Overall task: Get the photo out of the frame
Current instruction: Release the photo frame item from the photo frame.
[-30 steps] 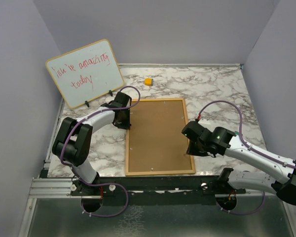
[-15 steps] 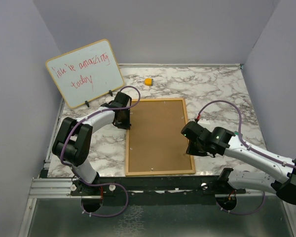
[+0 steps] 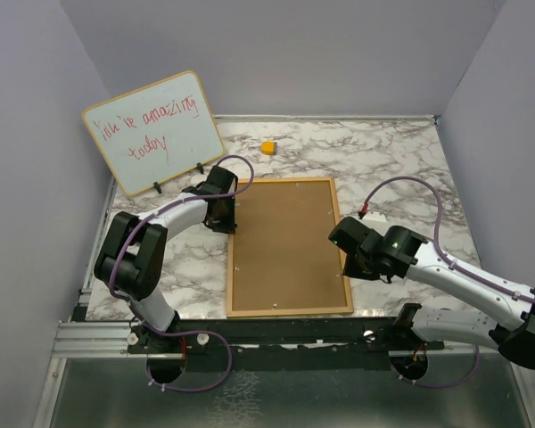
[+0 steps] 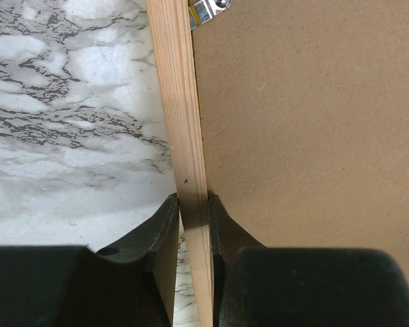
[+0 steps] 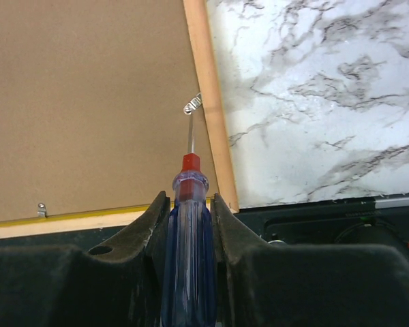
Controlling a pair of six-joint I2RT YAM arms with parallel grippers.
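The frame (image 3: 290, 245) lies face down on the marble table, its brown back up. The photo is hidden under that back. My left gripper (image 3: 225, 217) is shut on the frame's left wooden edge (image 4: 184, 122), one finger on each side. My right gripper (image 3: 346, 266) is shut on a blue-handled screwdriver (image 5: 189, 238). The screwdriver's thin shaft reaches a small metal clip (image 5: 192, 103) beside the frame's right edge, near the front right corner.
A whiteboard (image 3: 153, 132) with red handwriting leans at the back left. A small yellow object (image 3: 267, 148) lies behind the frame. More clips sit on the back board (image 4: 206, 9) (image 5: 41, 208). The dark table rail (image 5: 327, 218) runs just in front of the frame.
My right wrist has shifted slightly at the frame's right edge and its cable has bowed upward. The left arm and the frame have stayed put.
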